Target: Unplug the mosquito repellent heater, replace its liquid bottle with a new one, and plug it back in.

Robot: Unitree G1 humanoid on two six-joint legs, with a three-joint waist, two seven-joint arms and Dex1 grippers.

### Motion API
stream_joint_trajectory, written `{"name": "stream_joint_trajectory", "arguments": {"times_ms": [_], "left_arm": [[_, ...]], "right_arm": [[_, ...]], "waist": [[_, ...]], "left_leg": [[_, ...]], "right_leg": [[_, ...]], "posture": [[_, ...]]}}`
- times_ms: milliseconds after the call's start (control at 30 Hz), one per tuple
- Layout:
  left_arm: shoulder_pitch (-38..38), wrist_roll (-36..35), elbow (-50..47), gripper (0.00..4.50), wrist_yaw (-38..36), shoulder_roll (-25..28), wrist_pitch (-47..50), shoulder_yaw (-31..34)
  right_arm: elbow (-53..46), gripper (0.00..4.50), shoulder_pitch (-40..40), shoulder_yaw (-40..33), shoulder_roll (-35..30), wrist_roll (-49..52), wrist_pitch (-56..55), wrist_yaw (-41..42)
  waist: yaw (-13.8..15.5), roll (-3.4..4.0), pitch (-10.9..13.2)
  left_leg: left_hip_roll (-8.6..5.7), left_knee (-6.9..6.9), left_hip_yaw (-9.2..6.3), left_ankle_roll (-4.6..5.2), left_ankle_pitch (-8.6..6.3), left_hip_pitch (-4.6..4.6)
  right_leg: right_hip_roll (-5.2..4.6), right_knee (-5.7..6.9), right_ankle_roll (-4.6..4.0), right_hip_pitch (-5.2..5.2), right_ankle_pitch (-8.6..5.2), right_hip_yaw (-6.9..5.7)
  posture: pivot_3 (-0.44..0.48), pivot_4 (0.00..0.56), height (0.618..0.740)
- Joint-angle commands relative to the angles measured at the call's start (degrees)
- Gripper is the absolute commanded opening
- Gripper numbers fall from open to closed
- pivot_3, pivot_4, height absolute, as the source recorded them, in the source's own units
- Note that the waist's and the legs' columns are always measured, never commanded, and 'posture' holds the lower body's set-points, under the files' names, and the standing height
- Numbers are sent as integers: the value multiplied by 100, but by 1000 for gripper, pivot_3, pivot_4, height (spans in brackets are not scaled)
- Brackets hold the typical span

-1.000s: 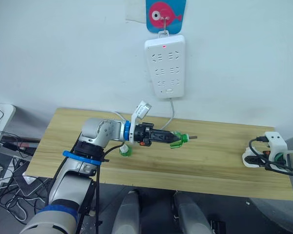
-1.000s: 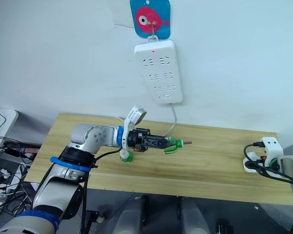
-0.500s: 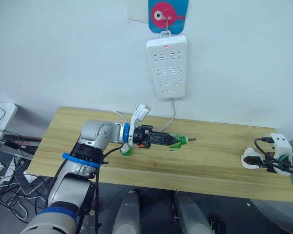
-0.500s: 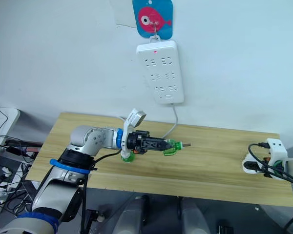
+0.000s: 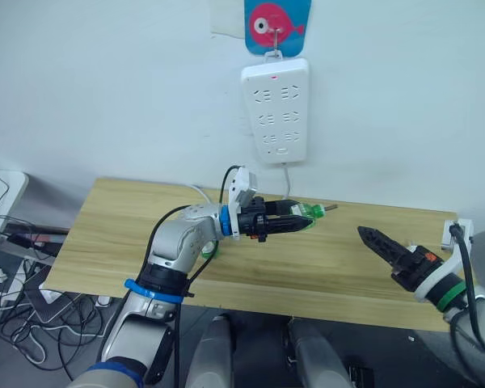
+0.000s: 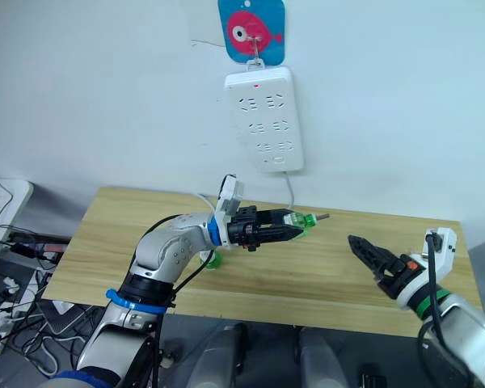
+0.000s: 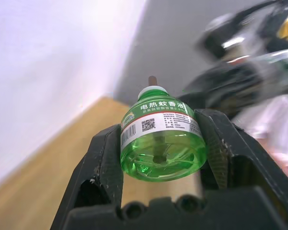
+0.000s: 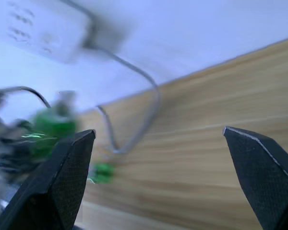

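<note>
The left gripper [image 7: 161, 158] was clamped on the liquid bottle [image 7: 162, 139], held above the bench [image 5: 105, 226] with its wick toward the right gripper [image 8: 168, 172], whose fingers stood wide apart. The new one [image 6: 213, 259] stood on the bench beneath the left arm.

Translucent green liquid bottle [image 7: 162, 143] with dark wick and white barcode label, black left pincer [image 7: 161, 158], light wood-grain tabletop [image 5: 121, 226], white power strip [image 5: 275, 109], pink-and-blue fish hook [image 5: 273, 23]
</note>
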Motion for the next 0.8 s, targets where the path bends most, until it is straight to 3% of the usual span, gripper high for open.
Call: {"name": "stream_joint_trajectory", "arguments": {"times_ms": [33,267,700,800], "left_arm": [[128,232,-439,2236,310,-249,-651,-42],[431,327,-904,2236,448,-323,-817,-249],[588,282,-1212,2236,420,-216,-744,-382],[573,294,-1197,2236,458,-227,-774,-374]], "right_arm": [[-625,4463,18,900,158,566,-1316,-1087],[-751,4463,-171,2351,659,-459,-2499,-1593],[-292,4463,-642,3149,600,-1215,-3276,-1497],[-277,3492,-616,3224,509,-1218,-3290,-1426]], "waist": [[-46,-8,-1],[-116,-10,-5],[-109,-10,-4],[-108,-10,-5]], "left_leg": [[-3,5,3,0,0,-1],[11,2,12,-2,4,3],[11,-2,8,-2,3,1],[10,-2,10,-1,3,1]], "right_leg": [[3,-2,9,0,4,3],[21,1,13,-3,5,-3],[20,2,12,-6,5,-7],[17,1,11,-6,5,-5]], "posture": [[40,298,740],[38,297,740],[61,303,740],[62,303,740]]}}
